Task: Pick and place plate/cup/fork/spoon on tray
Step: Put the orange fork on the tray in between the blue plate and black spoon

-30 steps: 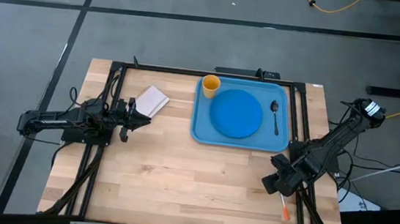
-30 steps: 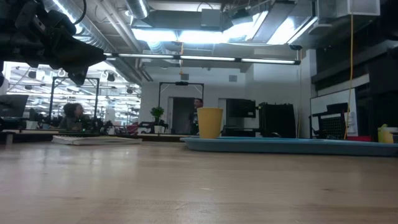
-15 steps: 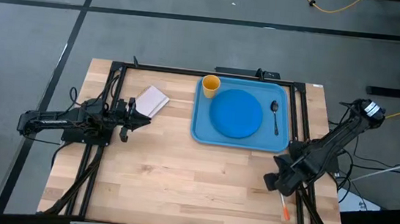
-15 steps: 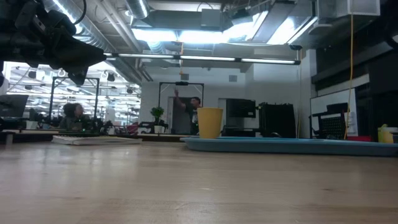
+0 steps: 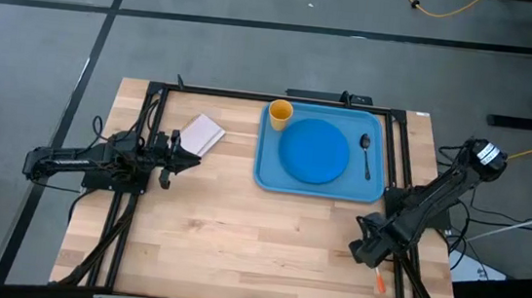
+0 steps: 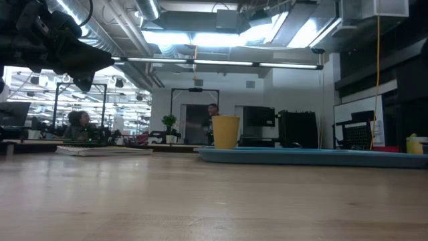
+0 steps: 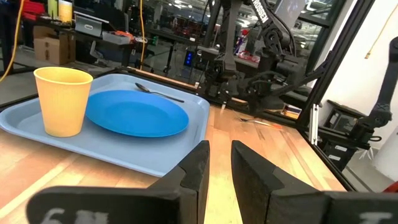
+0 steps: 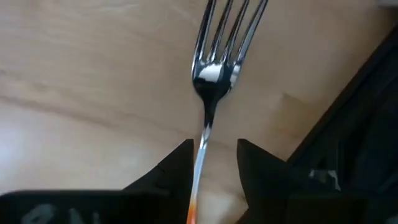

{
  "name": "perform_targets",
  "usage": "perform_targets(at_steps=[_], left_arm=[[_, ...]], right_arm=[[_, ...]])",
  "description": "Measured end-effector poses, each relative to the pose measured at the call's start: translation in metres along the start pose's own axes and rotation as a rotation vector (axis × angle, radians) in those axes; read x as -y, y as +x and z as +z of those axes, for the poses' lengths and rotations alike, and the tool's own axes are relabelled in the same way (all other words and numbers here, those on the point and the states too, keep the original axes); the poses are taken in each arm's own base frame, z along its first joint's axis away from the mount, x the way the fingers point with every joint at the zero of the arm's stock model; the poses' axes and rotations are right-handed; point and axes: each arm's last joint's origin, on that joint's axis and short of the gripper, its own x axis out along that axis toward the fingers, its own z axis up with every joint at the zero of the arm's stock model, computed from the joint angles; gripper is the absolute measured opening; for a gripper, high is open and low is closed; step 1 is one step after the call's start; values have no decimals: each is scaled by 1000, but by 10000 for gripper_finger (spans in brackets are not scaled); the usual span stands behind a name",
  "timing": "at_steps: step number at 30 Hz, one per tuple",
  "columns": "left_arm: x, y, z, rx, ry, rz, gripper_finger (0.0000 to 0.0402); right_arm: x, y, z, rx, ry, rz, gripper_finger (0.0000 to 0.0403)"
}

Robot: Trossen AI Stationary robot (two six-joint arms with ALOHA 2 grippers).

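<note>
- Pale wooden worktop (image 5: 238, 234) framed by black rails sits on a grey floor; beyond it I see an open lab with ceiling lights and a person far back in a doorway.
- My large light-blue rectangular tray (image 5: 266, 173) lies toward the far right part of the worktop, and already carries three of the four items.
- Flat round blue plate (image 5: 314, 151) fills the tray's middle; the small yellow-orange cup (image 5: 280, 111) stands upright in the tray's far left corner; the small dark spoon (image 5: 366, 154) lies along the tray's right edge, apart from the plate.
- Only the fork with silver tines and an orange-red handle (image 8: 217, 68) is left. It lies flat near the worktop's near right corner, well apart from the tray.
- My right gripper (image 8: 211, 165) is down over it, fingers parted a little with the fork's thin neck running between them. I judge this lines up a pinch across the narrow shaft; no closure on it shows yet.
- Left gripper (image 7: 219, 168) waits raised near the worktop's left edge, fingers a narrow gap apart, holding nothing, clear of the work.
- A pale flat pad (image 5: 203, 134) lies just beyond it.
</note>
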Motion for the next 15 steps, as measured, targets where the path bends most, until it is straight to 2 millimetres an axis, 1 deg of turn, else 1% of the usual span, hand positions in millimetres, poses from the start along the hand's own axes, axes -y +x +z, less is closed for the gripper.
perform_targets(at_steps=[8, 15], left_arm=[[0, 0, 0, 0, 0, 0, 59], [0, 0, 0, 0, 0, 0, 59]], right_arm=[[-10, 16, 1, 15, -53, -40, 127], [-13, 22, 1, 46, -52, -54, 127]])
